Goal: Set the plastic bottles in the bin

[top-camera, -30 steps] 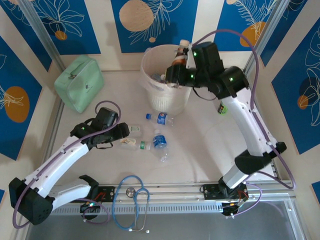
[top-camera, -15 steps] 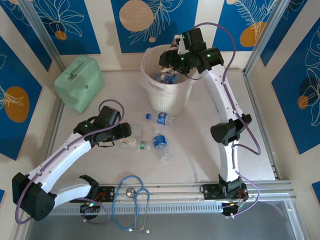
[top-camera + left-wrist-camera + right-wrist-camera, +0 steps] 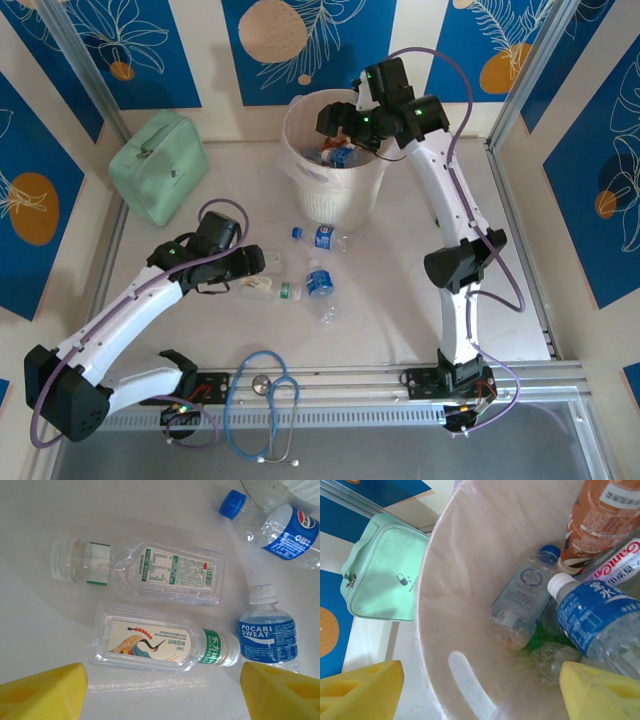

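My left gripper (image 3: 162, 700) hangs open over the table, its yellow fingers (image 3: 45, 692) on either side below a clear flat bottle with a bird label (image 3: 150, 647). Beyond that one lie a clear bottle with a white label (image 3: 150, 570), a Pocari Sweat bottle (image 3: 267, 632) and a blue-capped Pepsi bottle (image 3: 280, 527). My right gripper (image 3: 480, 695) is open and empty above the mouth of the cream bin (image 3: 300, 190). Inside the bin (image 3: 465, 580) lie a clear blue-capped bottle (image 3: 522, 600), a blue-labelled one (image 3: 600, 615), a red-brown one (image 3: 600, 515) and crushed green plastic (image 3: 540, 637).
A mint-green zippered pouch (image 3: 158, 165) sits left of the bin against the back wall. A blue-tubed stethoscope (image 3: 265, 400) lies at the near edge between the arm bases. Blue and cream patterned walls close in the table on three sides.
My right arm has reached further over the bin and its gripper has opened, letting go of the red-brown bottle, which now lies in the bin. The left arm has barely moved.
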Action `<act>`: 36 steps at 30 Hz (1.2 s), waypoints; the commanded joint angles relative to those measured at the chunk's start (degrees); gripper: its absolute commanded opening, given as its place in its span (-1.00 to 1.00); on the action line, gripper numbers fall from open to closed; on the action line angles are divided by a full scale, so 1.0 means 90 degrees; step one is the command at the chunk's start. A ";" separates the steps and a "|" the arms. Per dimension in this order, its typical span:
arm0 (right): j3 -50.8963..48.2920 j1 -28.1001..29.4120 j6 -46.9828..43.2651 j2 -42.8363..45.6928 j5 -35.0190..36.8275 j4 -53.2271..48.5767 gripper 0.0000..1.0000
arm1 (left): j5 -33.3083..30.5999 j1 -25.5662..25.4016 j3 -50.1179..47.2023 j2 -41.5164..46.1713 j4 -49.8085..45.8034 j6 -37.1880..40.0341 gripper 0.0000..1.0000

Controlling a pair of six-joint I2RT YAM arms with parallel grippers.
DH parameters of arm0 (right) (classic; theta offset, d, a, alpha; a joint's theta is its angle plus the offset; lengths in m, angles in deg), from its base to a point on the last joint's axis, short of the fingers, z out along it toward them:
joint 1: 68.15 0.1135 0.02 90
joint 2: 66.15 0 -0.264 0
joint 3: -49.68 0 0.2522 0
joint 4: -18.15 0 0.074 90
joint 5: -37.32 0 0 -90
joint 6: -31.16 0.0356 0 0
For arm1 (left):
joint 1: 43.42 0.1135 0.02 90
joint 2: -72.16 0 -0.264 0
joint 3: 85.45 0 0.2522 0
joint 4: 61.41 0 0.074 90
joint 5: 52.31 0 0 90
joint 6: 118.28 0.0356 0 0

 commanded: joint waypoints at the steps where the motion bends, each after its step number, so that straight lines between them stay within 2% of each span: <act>1: -0.0551 0.0061 -0.0229 0.0990 0.0146 0.0174 0.63 | 0.0243 -0.0022 0.0033 -0.0048 0.0129 0.0067 0.58; 6: -0.2460 0.0253 -0.0412 0.2564 0.0403 0.0789 0.62 | 0.0242 -0.0438 0.0144 -0.0128 0.0245 0.0026 0.60; 10: -0.4341 0.0462 -0.0373 0.4014 0.0558 0.1233 0.61 | -0.0006 -0.1009 0.0300 -0.0343 0.0287 -0.0254 0.63; 16: -0.6768 0.0922 0.0106 0.5929 0.1191 0.1374 0.60 | -0.0587 -0.1962 0.0511 -0.1009 0.0308 -0.0831 0.64; 20: -0.8176 0.0917 0.0576 0.6931 0.1192 0.1439 0.58 | -0.0769 -0.2330 0.0780 -0.1638 0.0337 -0.1056 0.62; 26: -0.9210 0.0799 0.0860 0.7613 0.1303 0.1195 0.57 | -0.0790 -0.2630 0.1437 -0.2613 0.0677 -0.1120 0.71; 31: -0.9633 0.0288 0.0955 0.7853 0.1166 0.1140 0.56 | -0.0809 -0.2693 0.2008 -0.3478 0.0641 -0.1162 0.73; 36: -0.9821 -0.0157 0.0948 0.8033 0.0818 0.1262 0.55 | -0.0623 -0.2687 0.2146 -0.3987 0.0822 -0.1365 0.72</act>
